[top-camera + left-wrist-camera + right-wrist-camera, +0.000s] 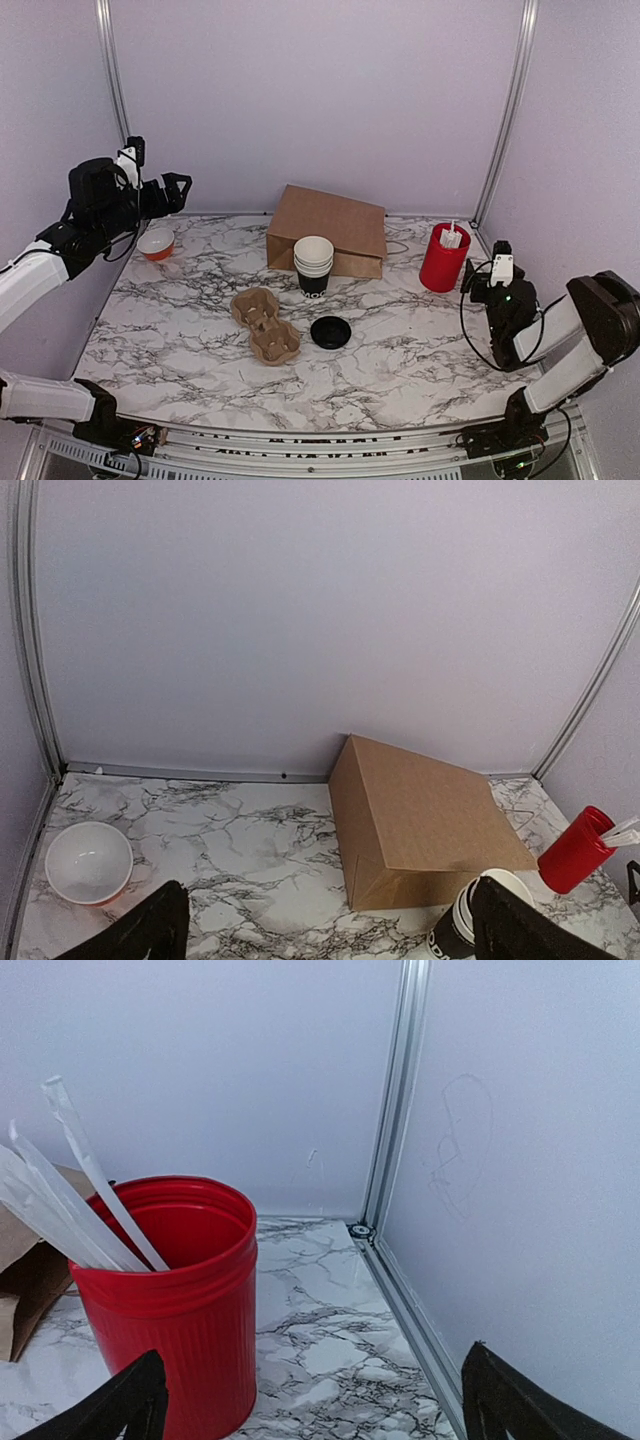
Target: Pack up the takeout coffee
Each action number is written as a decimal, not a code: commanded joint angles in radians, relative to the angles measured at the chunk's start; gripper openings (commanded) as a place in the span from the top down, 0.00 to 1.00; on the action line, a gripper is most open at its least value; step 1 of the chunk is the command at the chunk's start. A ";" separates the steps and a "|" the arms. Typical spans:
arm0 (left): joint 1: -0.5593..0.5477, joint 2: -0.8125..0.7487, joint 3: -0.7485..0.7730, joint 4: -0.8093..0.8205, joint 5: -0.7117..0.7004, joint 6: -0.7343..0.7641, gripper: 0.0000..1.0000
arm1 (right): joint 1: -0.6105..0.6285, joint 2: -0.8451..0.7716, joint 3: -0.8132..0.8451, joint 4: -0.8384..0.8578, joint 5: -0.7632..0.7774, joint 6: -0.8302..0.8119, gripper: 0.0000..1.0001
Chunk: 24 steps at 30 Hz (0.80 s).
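- The left pincer (328, 905) is closest to its camera. It is spread wide and holds nothing. It hangs high over the 10 o'clock corner of the table (420, 350).
- The right pincer (312, 1360) is spread wide too and holds nothing. It sits low at 3 o'clock, just beside the red can (443, 262).
- The bag (335, 225) is the biggest thing. It lies on its side at 12 o'clock.
- The tray (266, 325) has two holes. It lies near the middle.
- The red can stands up and holds straws (80, 1200).
- The cups (313, 266) stand straight up in a stack, just in front of the bag. No cup has a lid on yet, so I think no coffee is ready to pack.
- The bowl (156, 243) sits at 10 o'clock, below the left pincer.
- The lid (330, 332) lies flat, alone, at 6 o'clock from the cups and just beside the tray.
- From the left pincer the cups lie toward 4 o'clock and lower down. From the right pincer they lie at 9 o'clock, and the lid at 8 o'clock. I think the right one is nearer the lid.
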<state>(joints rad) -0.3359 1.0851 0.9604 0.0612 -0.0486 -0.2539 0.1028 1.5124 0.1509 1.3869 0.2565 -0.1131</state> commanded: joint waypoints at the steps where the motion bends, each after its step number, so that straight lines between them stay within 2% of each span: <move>1: -0.002 0.030 0.047 -0.168 0.045 0.012 0.01 | 0.141 -0.155 0.074 -0.210 0.220 -0.069 0.00; 3: 0.018 0.014 0.027 -0.163 0.043 -0.033 0.01 | 0.188 -0.243 0.130 -0.422 0.259 -0.041 0.00; 6: 0.055 -0.050 -0.036 -0.141 0.001 -0.111 0.01 | 0.251 -0.388 0.171 -0.624 0.277 0.023 0.00; 11: 0.061 -0.145 -0.101 -0.131 -0.092 -0.092 0.01 | 0.338 -0.604 0.258 -0.975 0.277 0.125 0.00; 13: 0.061 -0.139 -0.083 -0.166 -0.125 -0.108 0.01 | 0.383 -0.660 0.284 -1.070 0.271 0.174 0.00; 15: 0.059 -0.131 -0.085 -0.149 -0.056 -0.105 0.01 | 0.459 -0.705 0.299 -1.131 0.256 0.207 0.00; 18: 0.058 -0.117 -0.096 -0.116 -0.004 -0.116 0.01 | 0.595 -0.676 0.350 -1.206 0.313 0.248 0.00; 22: 0.054 -0.112 -0.091 -0.132 0.005 -0.103 0.01 | 0.842 -0.520 0.472 -1.264 0.480 0.185 0.00; 24: 0.044 -0.103 -0.083 -0.149 0.012 -0.087 0.01 | 0.883 -0.448 0.559 -1.300 0.505 0.182 0.00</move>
<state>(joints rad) -0.2798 0.9760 0.8619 -0.0731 -0.0647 -0.3565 0.8879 0.9615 0.5739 0.2119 0.6411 0.0780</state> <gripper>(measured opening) 0.992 0.997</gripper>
